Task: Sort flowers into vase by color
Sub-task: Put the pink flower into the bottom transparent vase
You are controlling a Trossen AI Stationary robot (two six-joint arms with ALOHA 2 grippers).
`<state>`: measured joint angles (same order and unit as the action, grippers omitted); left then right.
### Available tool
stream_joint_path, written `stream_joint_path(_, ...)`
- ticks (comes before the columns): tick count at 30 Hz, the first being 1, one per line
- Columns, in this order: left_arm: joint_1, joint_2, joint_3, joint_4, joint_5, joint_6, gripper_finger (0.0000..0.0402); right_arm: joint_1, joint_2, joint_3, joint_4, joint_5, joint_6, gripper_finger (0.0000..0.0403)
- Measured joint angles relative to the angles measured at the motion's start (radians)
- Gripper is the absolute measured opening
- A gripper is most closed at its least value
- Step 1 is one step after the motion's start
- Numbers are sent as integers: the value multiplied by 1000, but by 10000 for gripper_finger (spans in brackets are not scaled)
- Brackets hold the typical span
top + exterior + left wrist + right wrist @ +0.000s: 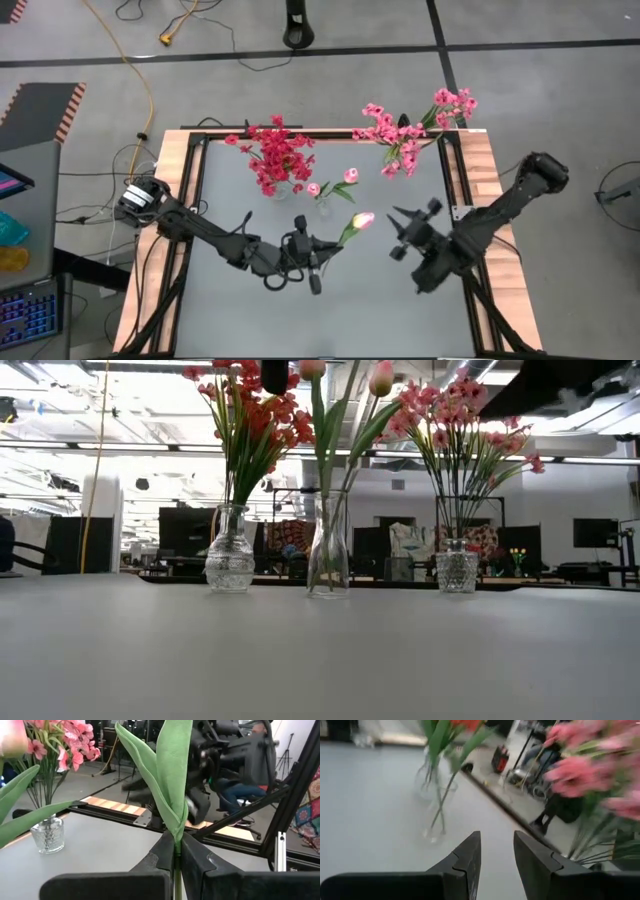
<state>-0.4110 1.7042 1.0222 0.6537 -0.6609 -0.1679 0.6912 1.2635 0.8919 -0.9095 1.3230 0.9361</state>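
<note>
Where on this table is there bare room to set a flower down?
The near table, below both grippers, is bare. So is the left strip beside the red vase. The far edge is crowded: red vase, tulip vase, pink vase.

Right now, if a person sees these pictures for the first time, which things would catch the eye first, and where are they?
Three glass vases stand in a row at the table's far edge: the red flowers on the left, the pink sprays on the right, the narrow middle vase holding pale tulip buds. Nearer the table's middle, the left gripper has its jaws shut on a tulip stem, its pale bud pointing toward the right gripper, which hangs open and empty close by.
</note>
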Motion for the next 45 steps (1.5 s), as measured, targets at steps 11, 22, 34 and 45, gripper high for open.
stream_joint_path(11, 7, 0, 0, 123, -1, 99, 2, -269, -4, -81, 769, -891, -941, 141)
stream_joint_path(22, 69, 0, 0, 314, -3, 509, 2, -291, -183, -243, 857, -933, -1007, 141)
stream_joint_path(34, 208, 0, -1, 399, 98, 824, 2, -457, -381, -585, 1225, -1203, -962, 141)
stream_joint_path(45, 255, -1, -1, 354, 34, 853, 2, -536, -606, -670, 1170, -1246, -969, 141)
